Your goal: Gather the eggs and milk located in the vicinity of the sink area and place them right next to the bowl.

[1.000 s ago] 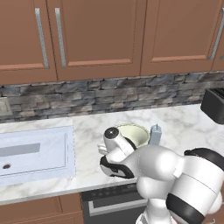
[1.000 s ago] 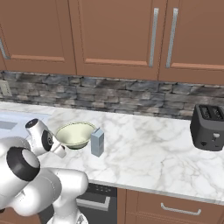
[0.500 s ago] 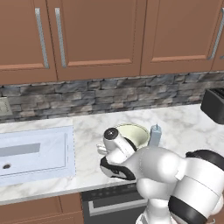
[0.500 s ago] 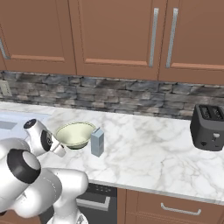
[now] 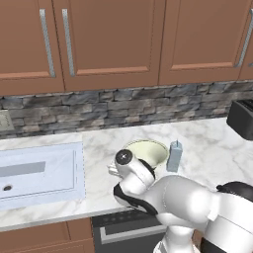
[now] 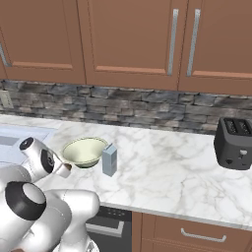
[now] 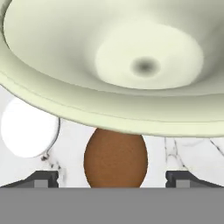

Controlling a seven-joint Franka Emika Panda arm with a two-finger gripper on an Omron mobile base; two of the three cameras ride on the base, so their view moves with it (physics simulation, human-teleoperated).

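Your tool [image 7: 112,177] stands with its jaws spread wide, the two dark fingertips [image 7: 43,178] far apart at either side of the hand view and gripping nothing. Between them, touching neither, the brown egg [image 7: 115,158] rests on the marble table [image 7: 183,151], tucked just under the overhanging rim of the bowl [image 7: 109,65]. The white egg [image 7: 29,127] lies just beside it, also at the bowl's rim, outside the fingertip on that side.

From the right base view you see the bowl [image 6: 84,150] on the table [image 6: 167,167] with the milk [image 6: 109,160] upright just beside it, on the side away from the sink [image 6: 19,140]. The left base view shows the same group: bowl [image 5: 148,150], milk [image 5: 174,156], and the sink [image 5: 39,170] well apart to the left. A black toaster [image 6: 235,143] stands well apart at the far end of the table.
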